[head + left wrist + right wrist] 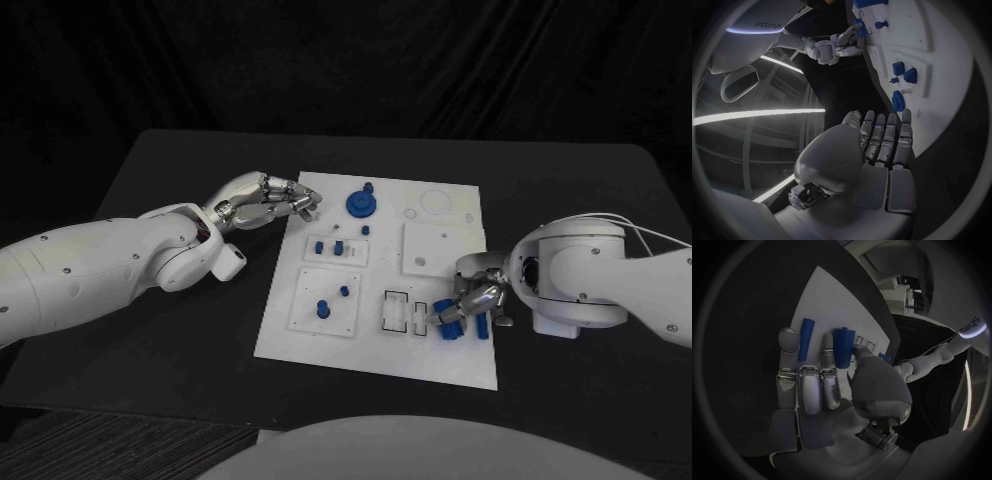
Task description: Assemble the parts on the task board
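Observation:
The white task board (433, 345) lies in the middle of the black table. My right hand (472, 303) rests over the board's right edge near the front. It pinches a blue cylinder part (842, 347) between thumb and a finger. A second blue bar (806, 339) lies on the board (817, 300) beside the fingers. My left hand (267, 200) hovers at the board's far left corner, holding nothing, fingers (882, 135) stretched side by side. A blue gear (361, 205) stands just right of it. Several blue parts (326, 305) sit in the left tiles.
Small blue pegs (339, 245) stand in a tile behind the front-left one. Two rectangular slots (397, 312) lie left of my right hand. A square white tile (433, 248) and round holes (433, 203) take up the far right. Bare table (173, 340) lies to the left.

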`<action>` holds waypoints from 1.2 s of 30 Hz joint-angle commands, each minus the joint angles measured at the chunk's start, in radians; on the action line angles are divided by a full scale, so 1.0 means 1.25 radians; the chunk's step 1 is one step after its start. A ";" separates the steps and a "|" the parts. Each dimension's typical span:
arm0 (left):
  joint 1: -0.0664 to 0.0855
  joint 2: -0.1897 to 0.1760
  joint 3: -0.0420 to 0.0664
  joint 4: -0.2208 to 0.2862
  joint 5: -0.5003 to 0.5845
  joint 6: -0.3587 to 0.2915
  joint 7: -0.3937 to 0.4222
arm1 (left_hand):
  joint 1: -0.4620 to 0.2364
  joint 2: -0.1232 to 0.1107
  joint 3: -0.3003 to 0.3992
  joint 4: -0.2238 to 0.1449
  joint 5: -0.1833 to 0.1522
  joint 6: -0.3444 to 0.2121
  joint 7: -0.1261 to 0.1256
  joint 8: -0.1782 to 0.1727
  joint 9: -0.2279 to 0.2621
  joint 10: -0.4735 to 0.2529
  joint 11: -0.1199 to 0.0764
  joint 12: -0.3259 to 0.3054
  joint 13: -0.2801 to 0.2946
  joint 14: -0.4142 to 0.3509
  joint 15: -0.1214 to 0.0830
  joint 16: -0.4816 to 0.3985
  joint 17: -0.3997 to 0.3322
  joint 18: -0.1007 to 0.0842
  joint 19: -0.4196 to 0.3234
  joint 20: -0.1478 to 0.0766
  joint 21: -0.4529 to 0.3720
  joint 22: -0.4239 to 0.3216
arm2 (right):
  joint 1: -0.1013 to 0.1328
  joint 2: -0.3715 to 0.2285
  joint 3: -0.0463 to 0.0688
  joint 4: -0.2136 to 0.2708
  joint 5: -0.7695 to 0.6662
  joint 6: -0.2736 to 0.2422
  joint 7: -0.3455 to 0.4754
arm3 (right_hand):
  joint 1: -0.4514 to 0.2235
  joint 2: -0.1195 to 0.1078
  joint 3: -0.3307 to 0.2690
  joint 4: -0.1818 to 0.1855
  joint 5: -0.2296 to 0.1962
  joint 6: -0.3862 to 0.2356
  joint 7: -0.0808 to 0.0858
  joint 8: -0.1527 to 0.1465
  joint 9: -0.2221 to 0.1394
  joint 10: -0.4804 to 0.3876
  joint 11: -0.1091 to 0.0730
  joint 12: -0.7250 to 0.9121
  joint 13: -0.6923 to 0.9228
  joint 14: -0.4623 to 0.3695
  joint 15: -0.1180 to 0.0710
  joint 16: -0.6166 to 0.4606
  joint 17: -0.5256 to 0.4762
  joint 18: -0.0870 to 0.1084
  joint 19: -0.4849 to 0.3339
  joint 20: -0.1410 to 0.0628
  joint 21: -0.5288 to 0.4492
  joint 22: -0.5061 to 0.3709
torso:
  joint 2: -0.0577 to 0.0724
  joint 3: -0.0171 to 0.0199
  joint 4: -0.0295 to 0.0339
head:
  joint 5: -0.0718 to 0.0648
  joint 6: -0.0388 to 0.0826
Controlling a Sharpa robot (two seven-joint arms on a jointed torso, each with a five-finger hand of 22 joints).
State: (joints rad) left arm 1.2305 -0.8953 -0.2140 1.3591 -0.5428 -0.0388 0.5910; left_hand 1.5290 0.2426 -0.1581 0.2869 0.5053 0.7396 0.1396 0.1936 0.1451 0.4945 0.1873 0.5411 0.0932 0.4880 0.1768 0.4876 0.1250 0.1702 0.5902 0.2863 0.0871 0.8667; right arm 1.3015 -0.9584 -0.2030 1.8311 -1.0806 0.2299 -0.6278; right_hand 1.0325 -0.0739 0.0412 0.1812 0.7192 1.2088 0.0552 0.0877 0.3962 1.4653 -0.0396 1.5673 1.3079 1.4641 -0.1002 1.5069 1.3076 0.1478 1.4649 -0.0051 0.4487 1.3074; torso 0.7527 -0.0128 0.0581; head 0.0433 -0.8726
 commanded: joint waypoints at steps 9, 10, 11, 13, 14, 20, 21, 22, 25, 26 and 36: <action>-0.001 0.001 0.001 0.000 0.005 0.009 0.007 | -0.001 -0.006 0.006 0.000 0.003 -0.001 0.005 0.005 -0.001 0.002 0.005 0.002 -0.001 0.003 0.004 0.006 -0.001 0.002 0.006 -0.001 0.005 0.001 | -0.004 -0.020 -0.004 0.014 0.172 -0.112 0.013 | 0.010 0.013 0.175 -0.106 0.162 -0.045 -0.019 0.041 0.057 0.084 -0.006 0.003 0.210 0.063 -0.007 -0.007 0.077 0.002 0.036 0.003 -0.016 0.044 | -0.001 -0.0004 -0.0002 | 0.005 0.000; -0.001 0.001 0.001 0.000 0.005 0.009 0.007 | -0.001 -0.006 0.006 0.000 0.004 -0.001 0.005 0.005 -0.001 0.002 0.005 0.002 -0.001 0.003 0.005 0.006 -0.001 0.002 0.006 -0.001 0.005 0.001 | 0.000 -0.024 -0.004 0.019 0.201 -0.123 0.017 | 0.002 0.012 0.184 -0.109 0.165 -0.049 -0.019 0.044 0.064 0.084 -0.006 0.003 0.210 0.062 -0.007 -0.008 0.074 0.003 0.035 0.003 -0.022 0.043 | -0.001 -0.0003 -0.0003 | 0.005 0.000; -0.001 0.001 0.001 0.000 0.005 0.009 0.007 | -0.001 -0.006 0.006 0.000 0.004 -0.001 0.005 0.005 -0.001 0.002 0.005 0.002 -0.001 0.003 0.005 0.006 -0.001 0.002 0.006 -0.001 0.005 0.001 | 0.002 -0.025 -0.004 0.022 0.214 -0.127 0.018 | 0.000 0.012 0.187 -0.110 0.165 -0.050 -0.019 0.045 0.066 0.084 -0.006 0.003 0.210 0.062 -0.007 -0.008 0.074 0.003 0.035 0.003 -0.024 0.042 | -0.001 -0.0002 -0.0004 | 0.005 0.000; -0.001 0.001 0.001 0.001 0.005 0.009 0.007 | -0.001 -0.006 0.006 0.000 0.004 -0.001 0.005 0.005 -0.001 0.002 0.005 0.002 -0.001 0.003 0.005 0.006 -0.001 0.002 0.006 -0.001 0.005 0.001 | 0.010 -0.029 -0.004 0.028 0.257 -0.140 0.021 | -0.002 0.012 0.190 -0.111 0.166 -0.051 -0.019 0.046 0.069 0.084 -0.006 0.003 0.210 0.062 -0.007 -0.008 0.073 0.004 0.035 0.003 -0.029 0.041 | -0.001 0.0000 -0.0007 | 0.005 0.000; -0.001 0.001 0.001 0.001 0.005 0.010 0.006 | -0.001 -0.006 0.006 0.000 0.004 -0.001 0.005 0.005 -0.001 0.002 0.005 0.002 -0.001 0.003 0.005 0.006 -0.001 0.002 0.006 -0.001 0.005 0.001 | 0.013 -0.030 -0.004 0.031 0.273 -0.145 0.022 | -0.003 0.012 0.192 -0.112 0.166 -0.052 -0.019 0.047 0.070 0.084 -0.006 0.003 0.210 0.062 -0.007 -0.009 0.072 0.005 0.034 0.003 -0.040 0.039 | -0.001 -0.0001 -0.0012 | 0.006 0.000; -0.001 0.001 0.001 0.001 0.005 0.009 0.006 | 0.000 -0.005 0.008 0.000 0.004 -0.001 0.005 0.006 -0.001 0.003 0.006 0.002 -0.001 0.005 0.006 0.007 -0.001 0.002 0.006 -0.001 0.005 0.001 | 0.028 -0.032 -0.004 0.041 0.358 -0.166 0.025 | -0.016 0.013 0.202 -0.114 0.166 -0.055 -0.018 0.052 0.078 0.084 -0.006 0.003 0.210 0.061 -0.007 -0.010 0.069 0.007 0.031 0.003 -0.055 0.036 | -0.001 -0.0010 0.0000 | 0.004 0.000; -0.001 0.001 0.001 0.001 0.005 0.008 0.006 | 0.000 -0.005 0.008 0.000 0.004 -0.001 0.005 0.006 -0.001 0.003 0.006 0.002 -0.001 0.005 0.006 0.007 -0.001 0.002 0.006 -0.001 0.005 0.001 | 0.030 -0.031 -0.004 0.042 0.372 -0.166 0.024 | -0.025 0.014 0.204 -0.113 0.153 -0.057 -0.018 0.053 0.082 0.084 -0.006 0.003 0.210 0.062 -0.007 -0.009 0.069 0.006 0.031 0.003 -0.052 0.037 | -0.001 -0.0011 0.0002 | 0.004 0.000; -0.001 0.001 0.001 0.001 0.005 0.008 0.007 | 0.000 -0.005 0.008 0.000 0.004 -0.001 0.005 0.006 -0.001 0.003 0.006 0.002 -0.001 0.005 0.006 0.007 -0.001 0.002 0.006 -0.001 0.005 0.001 | 0.031 -0.029 -0.004 0.042 0.382 -0.166 0.023 | -0.034 0.015 0.206 -0.112 0.135 -0.058 -0.019 0.056 0.086 0.084 -0.006 0.003 0.210 0.062 -0.007 -0.009 0.069 0.007 0.031 0.003 -0.052 0.036 | -0.001 -0.0012 0.0004 | 0.005 0.000; -0.001 0.002 0.001 0.001 0.005 0.007 0.007 | 0.000 -0.006 0.009 0.000 0.004 -0.001 0.005 0.006 -0.001 0.004 0.007 0.003 -0.001 0.006 0.006 0.007 -0.001 0.002 0.007 -0.001 0.005 0.001 | 0.033 -0.017 -0.004 0.037 0.405 -0.162 0.018 | -0.050 0.018 0.212 -0.114 0.088 -0.066 -0.018 0.059 0.095 0.084 -0.006 0.003 0.210 0.061 -0.007 -0.011 0.063 0.007 0.031 0.003 -0.054 0.035 | -0.001 -0.0014 0.0001 | 0.005 0.000; -0.001 0.002 0.001 0.001 0.005 0.007 0.007 | 0.000 -0.006 0.009 0.000 0.004 -0.001 0.005 0.006 -0.001 0.004 0.007 0.003 -0.001 0.006 0.006 0.007 -0.001 0.002 0.007 -0.001 0.005 0.001 | 0.033 -0.014 -0.004 0.036 0.408 -0.161 0.017 | -0.051 0.018 0.212 -0.114 0.087 -0.067 -0.018 0.059 0.095 0.084 -0.006 0.003 0.210 0.061 -0.007 -0.011 0.063 0.007 0.031 0.004 -0.056 0.035 | -0.001 -0.0016 0.0003 | 0.005 0.000; -0.001 0.003 0.001 0.000 0.005 0.007 0.007 | 0.000 -0.006 0.009 0.000 0.004 -0.001 0.005 0.006 -0.001 0.005 0.007 0.003 -0.001 0.006 0.006 0.007 -0.001 0.002 0.007 -0.001 0.005 0.001 | 0.026 0.023 -0.004 0.006 0.419 -0.141 0.003 | -0.081 0.026 0.215 -0.112 0.011 -0.099 -0.008 0.048 0.099 0.084 0.004 0.003 0.210 0.058 0.001 -0.016 0.051 0.010 0.024 0.009 -0.085 0.027 | 0.000 -0.0019 0.0018 | 0.005 0.000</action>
State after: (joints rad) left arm 1.2303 -0.8929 -0.2140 1.3576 -0.5428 -0.0367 0.5888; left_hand 1.5290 0.2426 -0.1525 0.2869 0.5053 0.7396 0.1396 0.1975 0.1453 0.4978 0.1906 0.5411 0.0932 0.4918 0.1806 0.4915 0.1250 0.1702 0.5901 0.2863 0.0871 0.8666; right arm 1.3386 -0.9309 -0.2080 1.8402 -0.5858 0.0492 -0.6083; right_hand 0.9414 -0.0395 0.1594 0.1914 0.7365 1.0914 0.0444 0.1522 0.5185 1.4690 -0.0419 1.5673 1.3077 1.4648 -0.1053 1.4913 1.3074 0.1478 1.4686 -0.0015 0.3482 1.3079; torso 0.7514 -0.0151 0.0596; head 0.0487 -0.8726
